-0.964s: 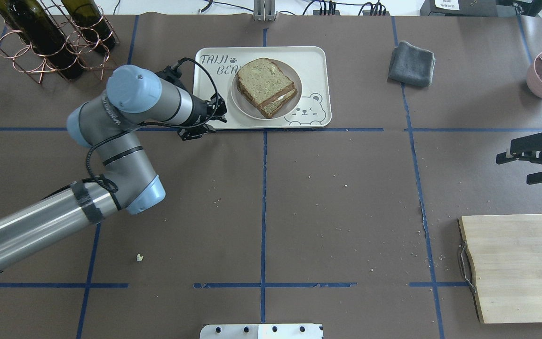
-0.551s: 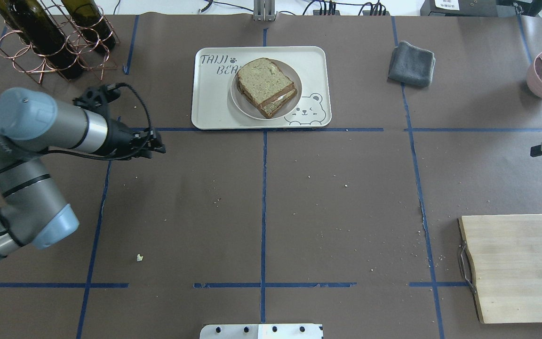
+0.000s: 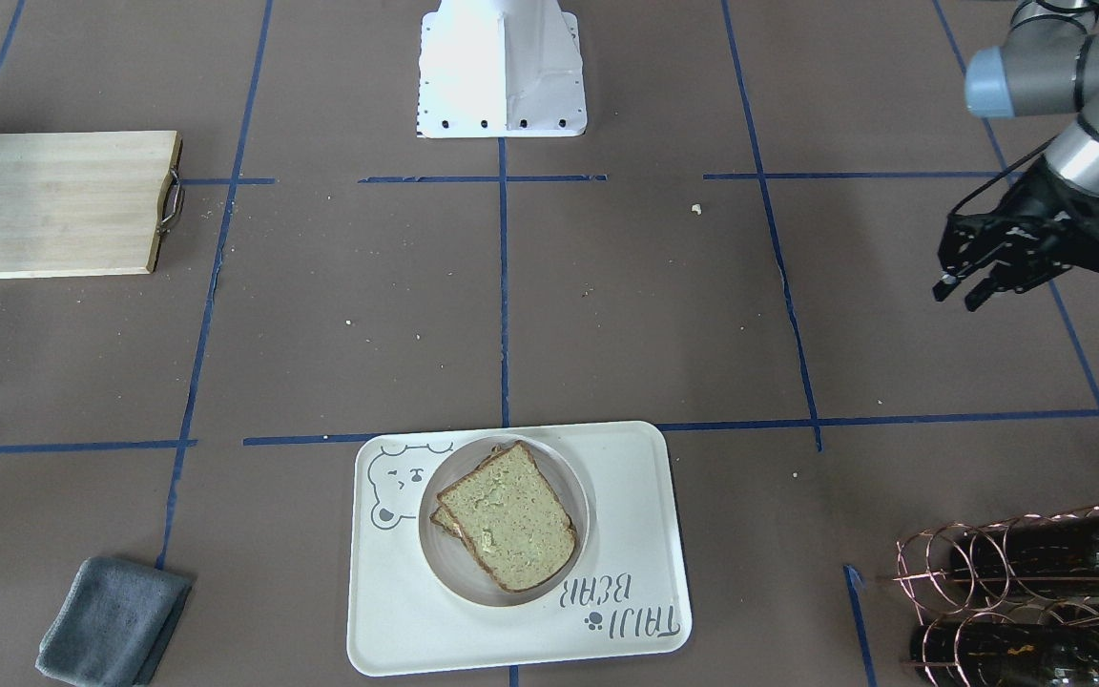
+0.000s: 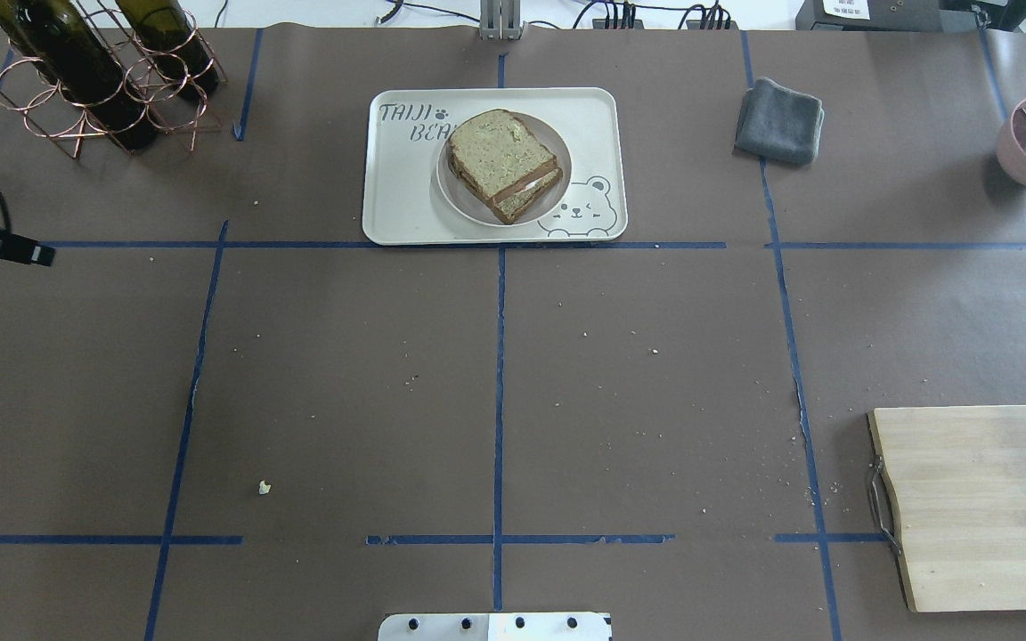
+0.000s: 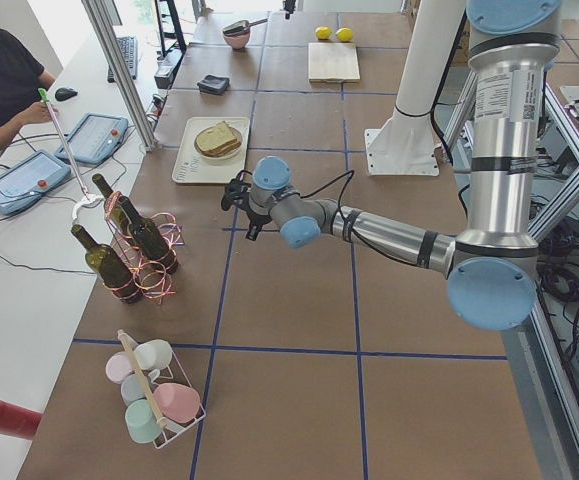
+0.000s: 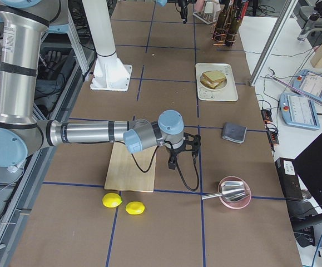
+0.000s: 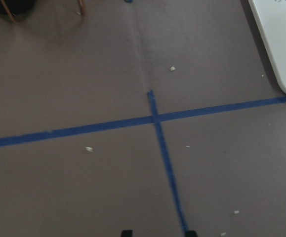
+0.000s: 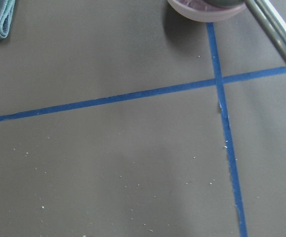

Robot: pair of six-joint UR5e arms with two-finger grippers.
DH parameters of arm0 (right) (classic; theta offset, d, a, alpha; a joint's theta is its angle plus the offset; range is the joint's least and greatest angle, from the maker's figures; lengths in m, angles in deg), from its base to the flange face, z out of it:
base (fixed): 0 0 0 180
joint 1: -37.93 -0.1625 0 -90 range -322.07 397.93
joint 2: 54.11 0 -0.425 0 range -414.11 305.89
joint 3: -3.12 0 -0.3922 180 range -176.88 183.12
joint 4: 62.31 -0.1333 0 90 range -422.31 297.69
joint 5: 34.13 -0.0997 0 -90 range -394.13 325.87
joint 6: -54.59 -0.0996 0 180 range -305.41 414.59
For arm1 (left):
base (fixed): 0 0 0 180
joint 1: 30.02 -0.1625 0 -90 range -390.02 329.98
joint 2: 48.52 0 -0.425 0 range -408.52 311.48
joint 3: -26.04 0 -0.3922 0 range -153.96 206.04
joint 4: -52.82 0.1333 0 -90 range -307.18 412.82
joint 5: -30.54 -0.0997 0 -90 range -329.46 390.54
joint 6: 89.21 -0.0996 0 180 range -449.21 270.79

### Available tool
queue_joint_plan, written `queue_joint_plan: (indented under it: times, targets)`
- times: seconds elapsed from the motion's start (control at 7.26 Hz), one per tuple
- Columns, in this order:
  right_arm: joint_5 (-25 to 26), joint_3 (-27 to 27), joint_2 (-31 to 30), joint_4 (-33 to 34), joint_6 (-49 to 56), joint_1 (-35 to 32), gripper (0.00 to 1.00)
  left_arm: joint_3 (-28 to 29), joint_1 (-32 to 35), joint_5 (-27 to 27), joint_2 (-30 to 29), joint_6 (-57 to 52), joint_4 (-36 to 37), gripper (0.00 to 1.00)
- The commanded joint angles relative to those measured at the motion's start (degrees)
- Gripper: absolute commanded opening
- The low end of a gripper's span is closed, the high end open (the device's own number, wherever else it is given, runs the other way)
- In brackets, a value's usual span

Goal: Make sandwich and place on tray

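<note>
Toppling of the sandwich (image 3: pixel 508 520), seated at the middle of the tray (image 3: pixel 635 477), is risked only if that tray is bumped by the left gripper (image 3: pixel 953 298) (jaws spread, nothing held, well apart from the tray; the right gripper (image 6: pixel 173 162) is open and empty, also well apart from the tray).

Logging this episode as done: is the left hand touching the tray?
Apart. The front-facing view shows the left hand far off at that view's upper right, with a wide stretch of bare table between it and the tray.
</note>
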Motion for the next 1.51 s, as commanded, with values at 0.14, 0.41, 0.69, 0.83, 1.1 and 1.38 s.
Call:
queue_joint_plan:
  times: [0.14, 0.41, 0.69, 0.83, 1.1, 1.38]
  targets:
    - [0.7, 0.0, 8.0, 22.9, 21.0, -1.7, 1.0, 2.3, 21.7, 7.0, -3.9, -37.8, 36.4, 0.5]
    - [1.6, -0.2, 8.6, 23.1, 23.0, -1.9, 1.0, 2.0, 21.8, 8.9, -0.1, -37.2, 37.9, 1.0]
    - [2.0, -2.2, 8.5, 22.5, 23.0, -1.5, 1.0, 2.1, 21.7, 9.1, -0.7, -36.5, 39.2, 1.0]
    - [1.7, -1.7, 8.3, 22.5, 22.9, -1.4, 1.0, 2.1, 21.7, 9.4, -0.7, -36.3, 39.5, 1.0]
    - [1.4, 1.7, 6.6, 22.7, 22.9, -1.4, 1.0, 1.8, 21.7, 10.5, -0.1, -36.3, 39.3, 1.0]
    - [2.0, 0.6, 5.9, 22.5, 23.1, -1.4, 1.0, 3.3, 21.5, 10.4, 0.2, -37.0, 38.3, 1.0]
